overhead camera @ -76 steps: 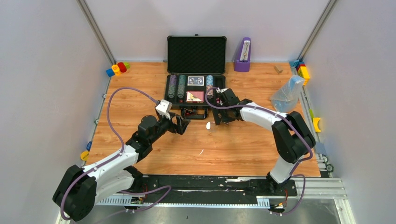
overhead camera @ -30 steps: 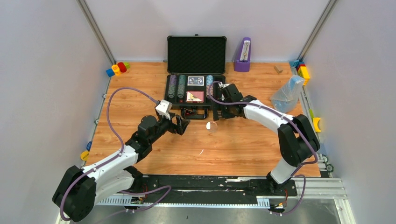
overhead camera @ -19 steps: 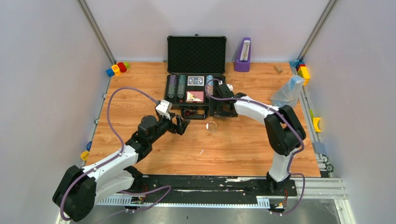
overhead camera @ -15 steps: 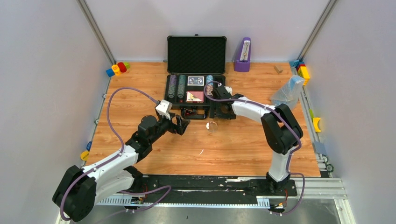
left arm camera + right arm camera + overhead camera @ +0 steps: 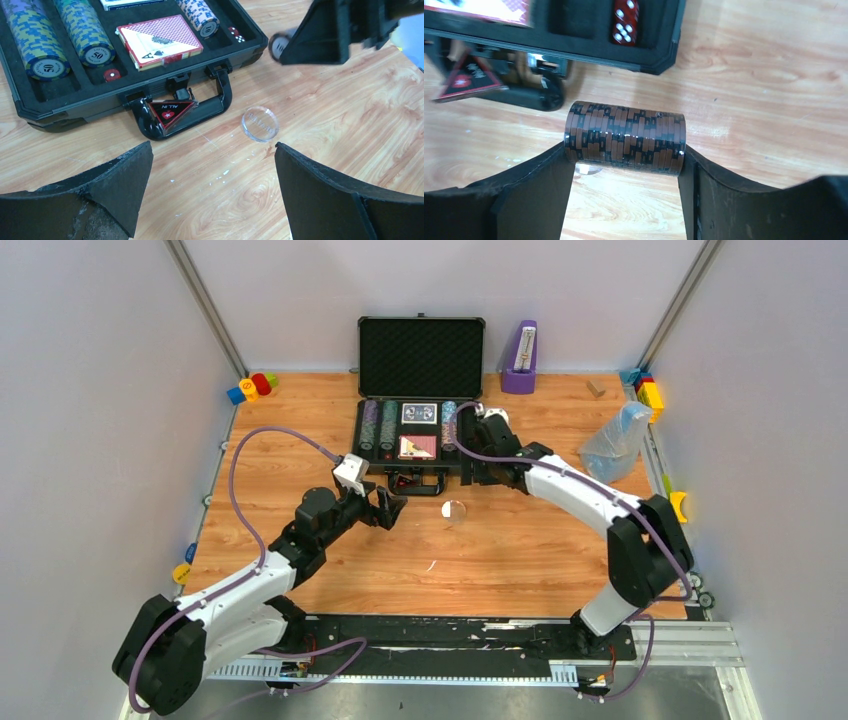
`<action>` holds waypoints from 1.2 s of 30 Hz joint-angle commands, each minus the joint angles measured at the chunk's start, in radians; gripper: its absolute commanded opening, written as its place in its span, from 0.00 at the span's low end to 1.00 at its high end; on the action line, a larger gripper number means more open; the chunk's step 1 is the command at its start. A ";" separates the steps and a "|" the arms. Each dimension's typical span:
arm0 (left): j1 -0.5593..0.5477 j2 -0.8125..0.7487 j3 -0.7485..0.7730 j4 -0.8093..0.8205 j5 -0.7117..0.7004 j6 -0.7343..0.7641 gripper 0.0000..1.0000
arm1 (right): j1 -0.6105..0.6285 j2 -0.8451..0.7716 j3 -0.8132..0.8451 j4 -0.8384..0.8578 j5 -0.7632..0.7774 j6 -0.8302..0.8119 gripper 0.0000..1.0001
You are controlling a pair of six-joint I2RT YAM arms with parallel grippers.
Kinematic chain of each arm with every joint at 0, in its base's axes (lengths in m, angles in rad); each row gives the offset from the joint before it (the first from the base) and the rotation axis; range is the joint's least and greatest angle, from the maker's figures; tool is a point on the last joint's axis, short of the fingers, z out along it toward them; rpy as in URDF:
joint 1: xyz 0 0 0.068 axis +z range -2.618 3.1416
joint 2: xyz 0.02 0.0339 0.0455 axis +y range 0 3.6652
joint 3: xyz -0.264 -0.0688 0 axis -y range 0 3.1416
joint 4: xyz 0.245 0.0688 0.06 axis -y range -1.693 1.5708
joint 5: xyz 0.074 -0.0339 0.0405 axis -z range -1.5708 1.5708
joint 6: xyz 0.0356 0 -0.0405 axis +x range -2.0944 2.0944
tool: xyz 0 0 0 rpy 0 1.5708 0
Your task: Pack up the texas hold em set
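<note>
1. The briefcase (image 5: 420, 358) lies open at the far middle of the table (image 5: 520, 560), with its foam lid upright.
2. The right arm rises from its base to a high elbow, well right of the briefcase. Its forearm reaches in toward the case's front right corner.
3. The right gripper (image 5: 626, 160) is clamped on a brown chip stack (image 5: 624, 137). The stack lies sideways with one flat end against each finger, just outside that corner.
4. The left arm stretches low and diagonally toward the case front. The left gripper (image 5: 212, 150) is spread wide and holds nothing. It sits just short of the handle (image 5: 200, 107).
5. Inside the briefcase are the chip stacks (image 5: 35, 45), the red deck (image 5: 160, 41), the blue deck (image 5: 419, 413) and red dice (image 5: 625, 20).
6. A clear disc (image 5: 259, 124) lies on the wood in front of the case, right of the handle.
</note>
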 commanded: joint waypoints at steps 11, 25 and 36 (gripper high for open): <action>0.002 -0.041 0.027 0.036 0.024 0.020 0.98 | -0.047 -0.092 0.180 0.306 -0.165 -0.571 0.42; 0.002 -0.080 0.025 0.018 0.020 0.045 0.98 | -0.246 0.079 0.218 0.408 -0.780 -0.865 0.44; 0.002 -0.063 0.021 0.024 -0.001 0.057 0.98 | -0.428 0.280 0.355 0.347 -1.244 -1.196 0.32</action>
